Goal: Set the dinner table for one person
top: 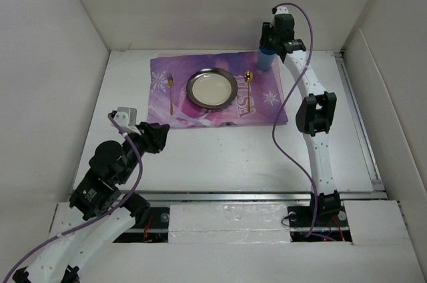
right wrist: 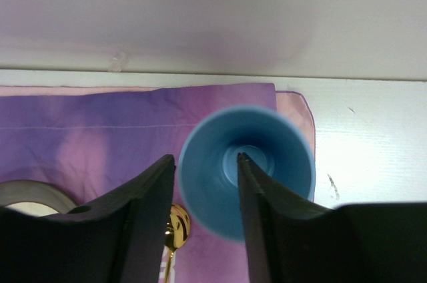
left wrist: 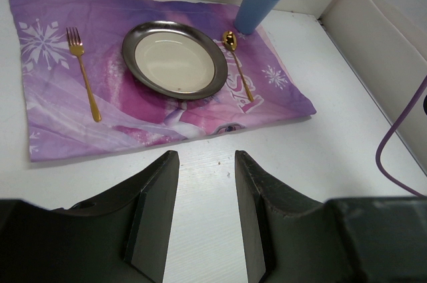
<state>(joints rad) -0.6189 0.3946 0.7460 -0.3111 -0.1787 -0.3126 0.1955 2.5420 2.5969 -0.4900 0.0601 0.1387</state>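
White worktop spans the enclosure floor beneath both arms. Left tool: wide, empty, above bare worktop near the purple mat. Right tool: wide, straddling the blue cup rim at the mat's far right corner.

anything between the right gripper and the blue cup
Nothing visible. The right gripper sits at the blue cup, its fingers straddling one side of the rim; the gold spoon lies beside the cup, not between.
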